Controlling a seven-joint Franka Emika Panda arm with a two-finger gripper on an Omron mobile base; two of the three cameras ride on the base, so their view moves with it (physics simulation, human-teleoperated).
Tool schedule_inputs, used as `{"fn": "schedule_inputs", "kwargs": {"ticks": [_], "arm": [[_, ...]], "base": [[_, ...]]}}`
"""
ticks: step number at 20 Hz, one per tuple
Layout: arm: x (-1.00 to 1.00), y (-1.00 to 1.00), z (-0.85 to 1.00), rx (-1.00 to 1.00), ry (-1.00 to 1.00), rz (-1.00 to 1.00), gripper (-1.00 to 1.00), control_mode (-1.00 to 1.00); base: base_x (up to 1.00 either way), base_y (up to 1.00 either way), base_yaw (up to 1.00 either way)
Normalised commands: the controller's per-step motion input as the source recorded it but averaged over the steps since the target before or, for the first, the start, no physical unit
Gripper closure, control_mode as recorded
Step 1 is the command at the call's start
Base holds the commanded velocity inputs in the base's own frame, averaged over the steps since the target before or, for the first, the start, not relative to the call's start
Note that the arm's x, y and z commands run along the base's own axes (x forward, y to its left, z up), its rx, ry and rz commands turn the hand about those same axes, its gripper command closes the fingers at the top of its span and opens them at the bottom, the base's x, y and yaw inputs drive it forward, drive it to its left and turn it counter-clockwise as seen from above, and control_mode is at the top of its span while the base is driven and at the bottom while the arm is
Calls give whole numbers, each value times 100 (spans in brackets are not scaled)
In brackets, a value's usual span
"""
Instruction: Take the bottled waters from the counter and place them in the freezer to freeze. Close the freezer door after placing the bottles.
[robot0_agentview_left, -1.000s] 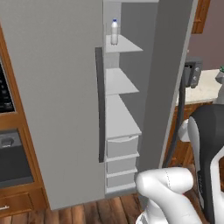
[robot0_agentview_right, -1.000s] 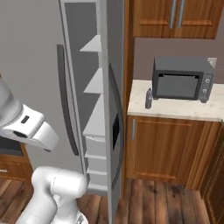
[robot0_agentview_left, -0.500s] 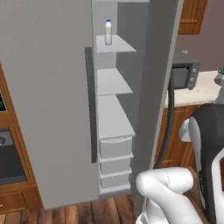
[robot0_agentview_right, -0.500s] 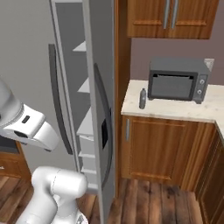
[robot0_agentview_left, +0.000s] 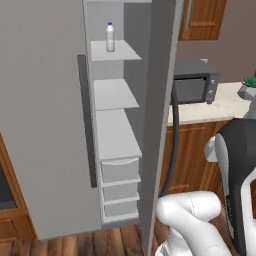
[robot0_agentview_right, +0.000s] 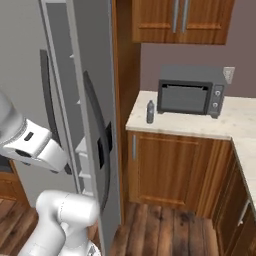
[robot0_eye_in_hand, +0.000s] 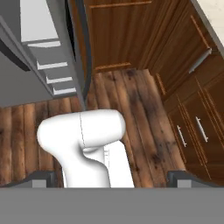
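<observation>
A whitish-clear bottled water (robot0_agentview_left: 110, 36) with a blue cap stands upright on the top shelf of the open freezer (robot0_agentview_left: 116, 130). The darker bottled water (robot0_agentview_right: 150, 111) stands on the beige counter (robot0_agentview_right: 200, 126), just left of the microwave. The freezer door (robot0_agentview_right: 92, 125) is swung wide open, with its black dispenser panel (robot0_agentview_right: 105, 146) and long dark handle showing. In the hand view my gripper (robot0_eye_in_hand: 111, 178) is open with nothing between its fingertips (robot0_eye_in_hand: 43, 177). It points down at the wood floor, far from both bottles.
A dark grey microwave (robot0_agentview_right: 191, 90) sits on the counter under wooden wall cabinets (robot0_agentview_right: 175, 20). Brown base cabinets (robot0_eye_in_hand: 192, 83) with metal handles line the floor at the right. Freezer drawers (robot0_agentview_left: 120, 187) fill the compartment's lower part. A potted plant (robot0_agentview_left: 248, 86) stands at the counter's far right.
Both base views have shifted as the base moved, so the fridge sits further left and the counter shows more. The bottles and door keep their places. My gripper stays open.
</observation>
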Motion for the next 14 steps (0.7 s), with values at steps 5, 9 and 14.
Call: {"fn": "schedule_inputs", "kwargs": {"ticks": [5, 9, 14], "arm": [[0, 0, 0, 0, 0, 0, -100, 100], [0, 0, 0, 0, 0, 0, -100, 100], [0, 0, 0, 0, 0, 0, -100, 100]], "base": [[0, -53, 6], [6, -60, 8], [16, -65, 7]]}}
